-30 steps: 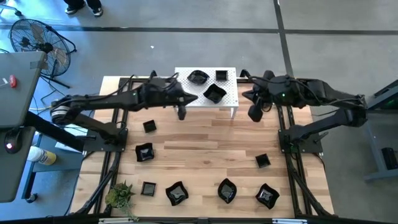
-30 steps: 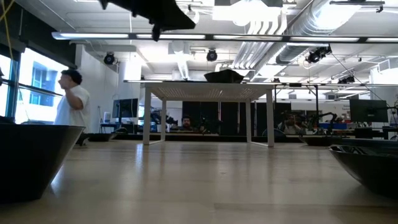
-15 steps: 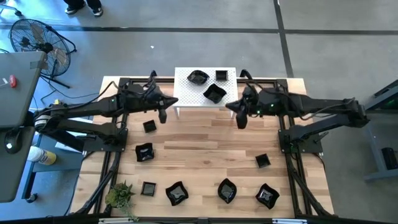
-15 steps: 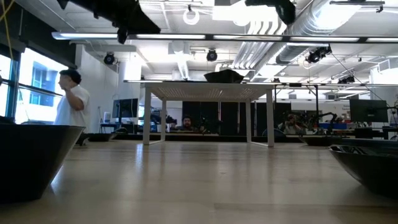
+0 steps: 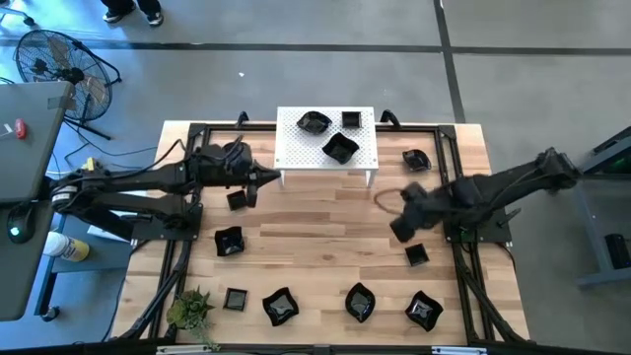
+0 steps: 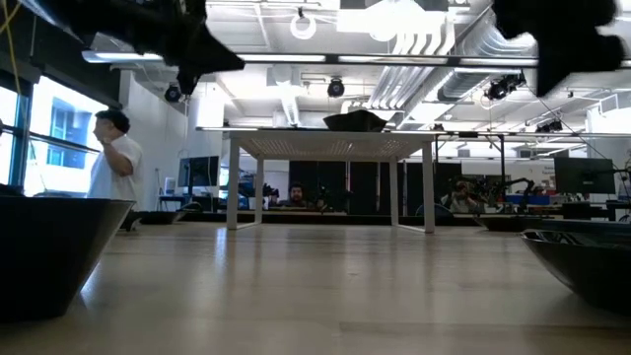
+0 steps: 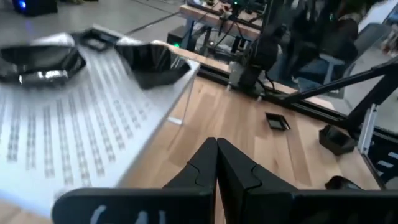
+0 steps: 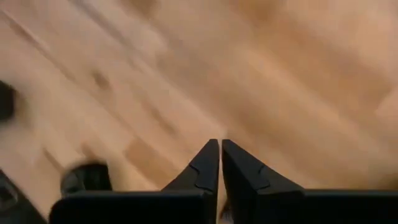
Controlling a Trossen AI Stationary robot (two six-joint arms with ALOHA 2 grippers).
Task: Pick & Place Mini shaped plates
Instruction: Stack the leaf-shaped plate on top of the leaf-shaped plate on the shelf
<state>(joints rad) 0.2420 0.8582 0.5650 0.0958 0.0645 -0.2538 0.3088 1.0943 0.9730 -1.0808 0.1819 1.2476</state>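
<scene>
We see three mini shaped plates [image 5: 340,148] on the white rack [image 5: 296,153] at 12 o'clock; others lie across the table [image 5: 315,247]. Left gripper [image 5: 254,183] and right gripper [image 5: 399,229], apparently empty, both have fingers pressed together.

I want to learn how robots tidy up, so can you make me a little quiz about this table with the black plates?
1. True or false: the white rack has three black plates on it.
2. Pick one. The left gripper is: A) wide open, B) shut and empty, C) holding a plate.
3. Fill the gap: ____ black plates can be seen lying on the wooden table, off the rack.

Key: 1 true; 2 B; 3 eight.
</scene>
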